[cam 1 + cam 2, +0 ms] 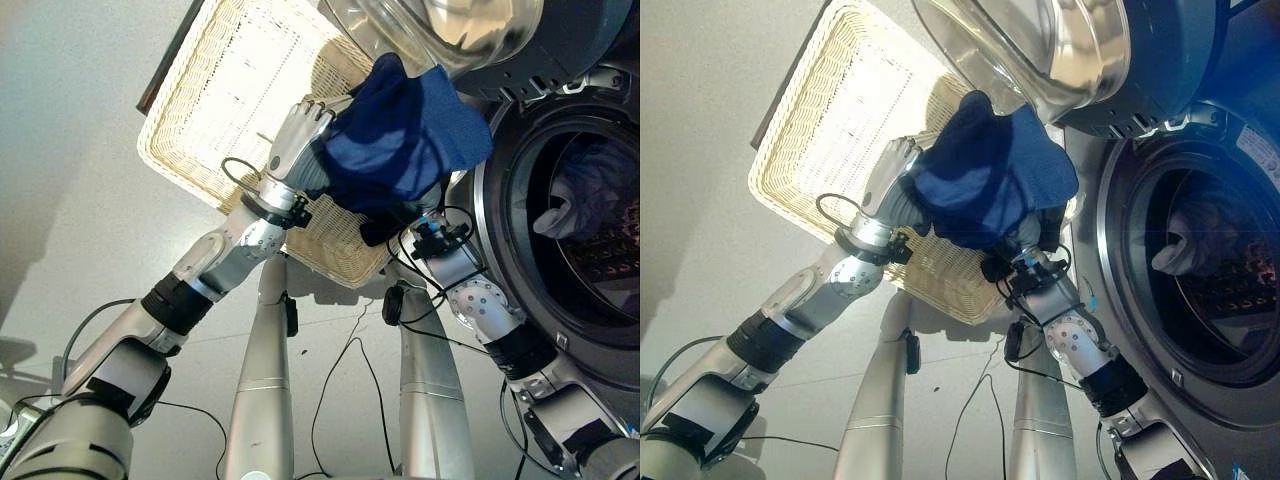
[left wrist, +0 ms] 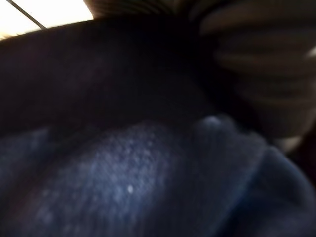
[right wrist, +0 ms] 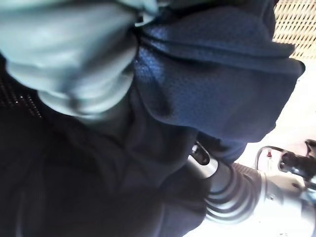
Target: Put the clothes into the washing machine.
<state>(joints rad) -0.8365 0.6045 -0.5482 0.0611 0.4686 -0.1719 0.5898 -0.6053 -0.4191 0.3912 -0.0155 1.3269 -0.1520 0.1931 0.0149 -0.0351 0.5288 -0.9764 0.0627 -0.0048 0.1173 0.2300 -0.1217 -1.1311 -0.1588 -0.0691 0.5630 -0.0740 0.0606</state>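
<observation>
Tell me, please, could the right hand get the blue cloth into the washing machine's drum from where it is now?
Probably yes. The door is swung open, the drum opening lies just beside the blue cloth, and nothing stands between. The right hand is under the cloth.

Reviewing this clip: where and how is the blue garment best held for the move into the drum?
Probably by its bunched underside, one hand on each flank: the blue garment is a soft bundle draped over the left hand and right hand, so support from below keeps it gathered toward the washing machine.
</observation>
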